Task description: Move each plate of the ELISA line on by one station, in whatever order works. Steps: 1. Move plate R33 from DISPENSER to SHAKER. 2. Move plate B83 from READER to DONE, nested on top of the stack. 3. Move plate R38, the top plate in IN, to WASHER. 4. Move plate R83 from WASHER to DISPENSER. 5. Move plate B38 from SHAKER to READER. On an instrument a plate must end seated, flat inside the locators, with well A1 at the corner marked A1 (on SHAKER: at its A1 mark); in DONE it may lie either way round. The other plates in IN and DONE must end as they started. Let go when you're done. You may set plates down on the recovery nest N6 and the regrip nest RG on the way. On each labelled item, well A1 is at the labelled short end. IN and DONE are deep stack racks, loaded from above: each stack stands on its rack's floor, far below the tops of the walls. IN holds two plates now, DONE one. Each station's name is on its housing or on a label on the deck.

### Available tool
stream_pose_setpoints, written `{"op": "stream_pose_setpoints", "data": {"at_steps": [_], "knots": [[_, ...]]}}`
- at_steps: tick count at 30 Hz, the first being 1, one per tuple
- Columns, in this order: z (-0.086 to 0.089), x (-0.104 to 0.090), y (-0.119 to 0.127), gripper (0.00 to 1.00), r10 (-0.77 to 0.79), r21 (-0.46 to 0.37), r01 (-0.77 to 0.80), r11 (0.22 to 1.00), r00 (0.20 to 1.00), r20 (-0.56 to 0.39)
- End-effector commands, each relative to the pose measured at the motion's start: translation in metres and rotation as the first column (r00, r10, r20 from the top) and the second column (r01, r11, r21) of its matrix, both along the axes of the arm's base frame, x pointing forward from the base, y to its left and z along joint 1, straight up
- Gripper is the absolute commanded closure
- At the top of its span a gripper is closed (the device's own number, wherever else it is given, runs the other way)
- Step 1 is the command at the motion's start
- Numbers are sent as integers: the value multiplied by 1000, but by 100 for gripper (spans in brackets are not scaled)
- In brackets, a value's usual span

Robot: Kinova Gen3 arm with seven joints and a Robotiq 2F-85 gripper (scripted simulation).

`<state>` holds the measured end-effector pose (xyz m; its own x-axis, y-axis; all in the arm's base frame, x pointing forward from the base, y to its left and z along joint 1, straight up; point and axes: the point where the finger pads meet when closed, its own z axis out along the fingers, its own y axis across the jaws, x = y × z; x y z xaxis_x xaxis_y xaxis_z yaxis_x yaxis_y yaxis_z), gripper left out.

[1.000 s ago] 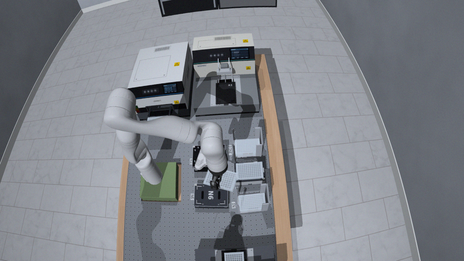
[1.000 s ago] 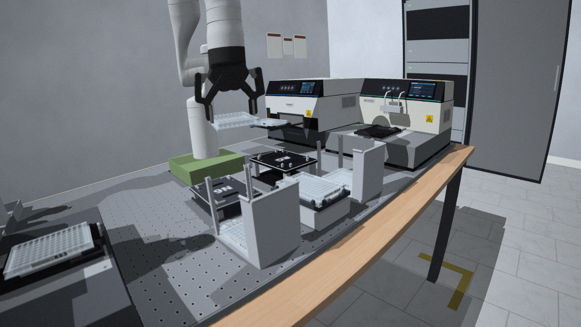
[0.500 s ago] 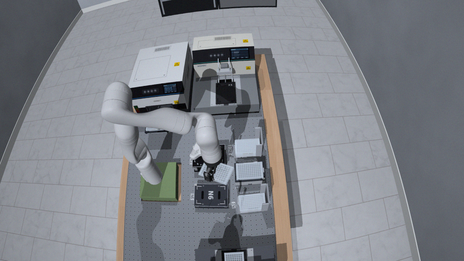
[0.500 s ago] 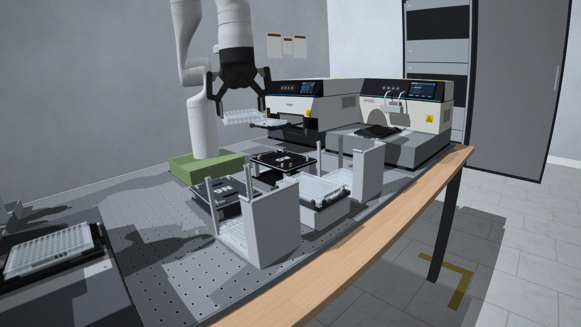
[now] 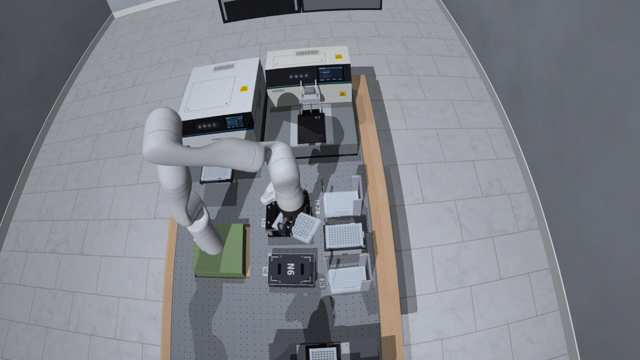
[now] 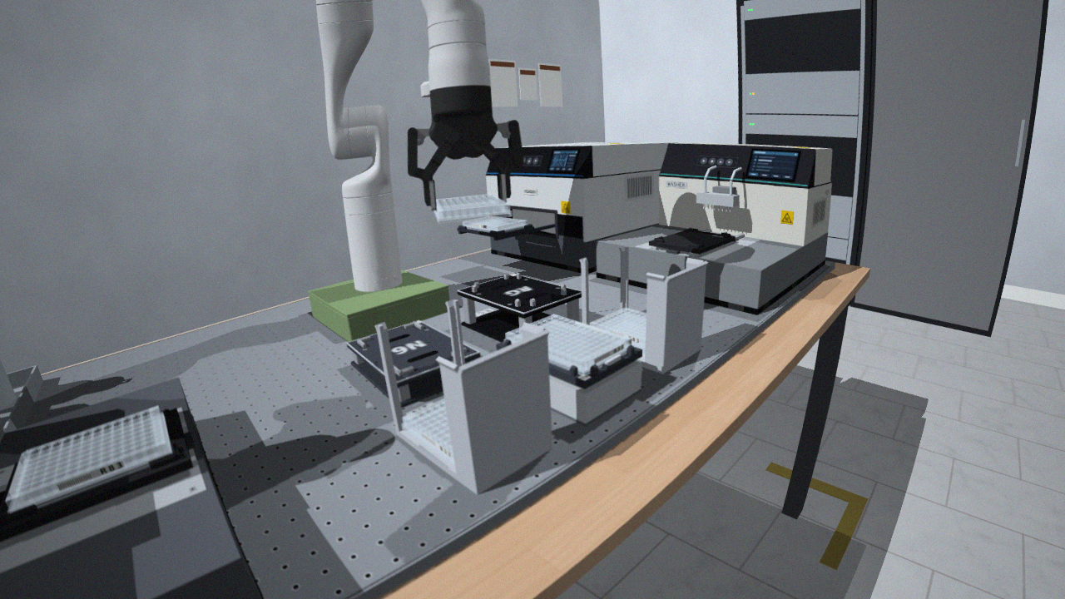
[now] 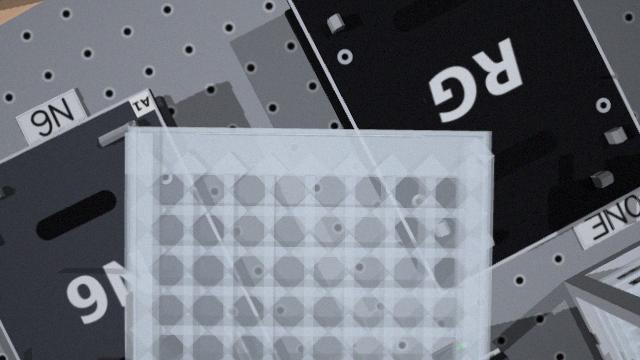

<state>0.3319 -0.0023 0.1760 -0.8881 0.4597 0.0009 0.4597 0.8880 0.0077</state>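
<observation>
My gripper [image 5: 290,226] [image 6: 468,195] hangs high over the deck, above the gap between nests RG [image 6: 518,292] [image 7: 475,75] and N6 [image 5: 290,268] [image 6: 405,356] [image 7: 50,200]. Its fingers are spread wide and clamp a clear well plate [image 5: 307,226] [image 6: 455,206] [image 7: 310,240], plate R38, held level. The WASHER nest [image 5: 311,127] [image 6: 692,240] is black and bare, with its A1 mark at the far corner. Plate R83 [image 6: 85,450] [image 5: 322,353] lies on the DISPENSER at the near end. Other plates sit on the SHAKER [image 5: 343,235] [image 6: 581,342] and on the READER tray [image 5: 216,173] [image 6: 495,223].
The IN rack [image 5: 369,268] [image 6: 495,402] and the DONE rack [image 5: 356,190] [image 6: 674,313] stand tall beside the SHAKER, each with a plate low inside. The arm's green base [image 5: 230,255] [image 6: 372,301] is at the left. The washer's manifold head [image 6: 718,197] overhangs the back of its nest.
</observation>
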Motion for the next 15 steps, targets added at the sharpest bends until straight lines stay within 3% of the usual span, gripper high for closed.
{"op": "stream_pose_setpoints", "data": {"at_steps": [1, 15], "knots": [[1, 2, 13, 6, -29, -6, 29, 1000, 1000, 6], [1, 3, 52, 6, -93, -5, 93, 996, 996, 2]]}}
